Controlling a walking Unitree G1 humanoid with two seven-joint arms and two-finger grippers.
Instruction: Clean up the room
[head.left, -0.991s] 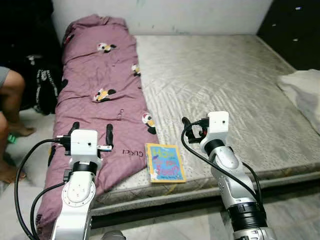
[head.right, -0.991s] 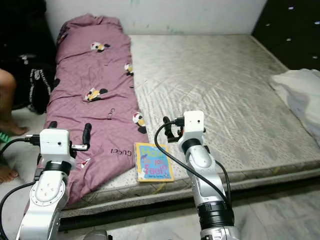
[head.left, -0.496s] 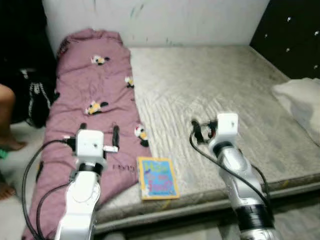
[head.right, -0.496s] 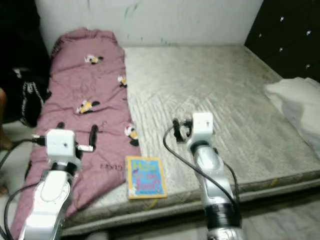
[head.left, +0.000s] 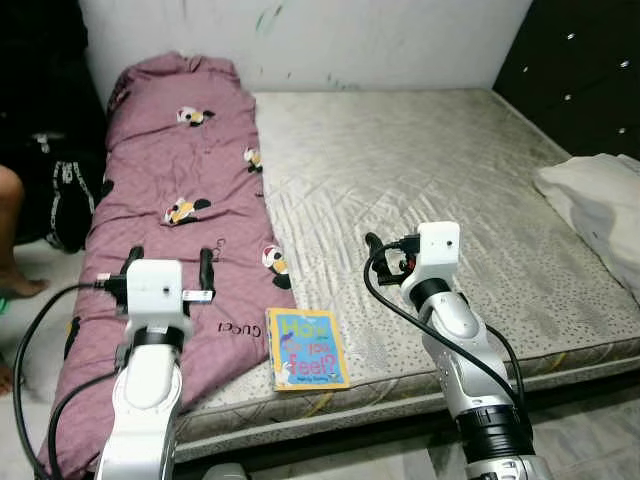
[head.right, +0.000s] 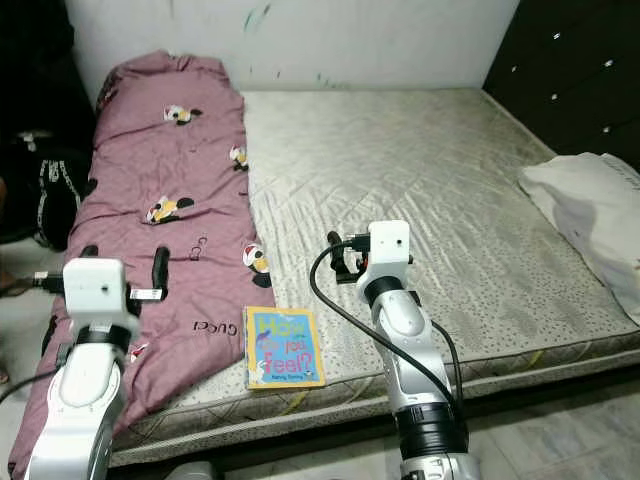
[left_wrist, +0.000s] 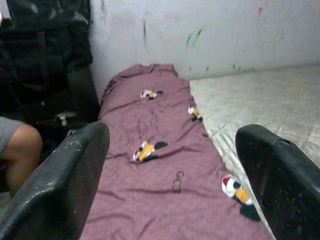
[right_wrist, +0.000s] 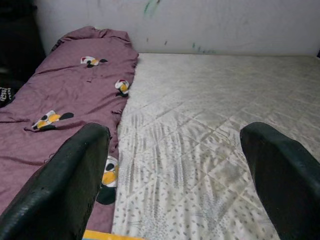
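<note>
**Both grippers raised over the bed**

Up front, from the head views, a bright blue picture book (head.left: 307, 348) lies at the grey quilted mattress's (head.left: 440, 170) near edge, beside the mauve patterned quilt (head.left: 180, 190). Left wrist: left gripper (left_wrist: 170, 175) spread, empty. Right wrist: right gripper (right_wrist: 175, 175) spread, empty.

Your 2 head views look forward and down from above the mattress (head.left: 420, 160), near its front edge. Both wrist views face low along it toward the back wall (right_wrist: 200, 20), sharing the purple quilt (left_wrist: 155, 170) at centre in the left one and at frame left in the right.

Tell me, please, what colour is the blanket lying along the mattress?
The quilted blanket is mauve-purple with cartoon prints, clearest in the left eye view.
</note>
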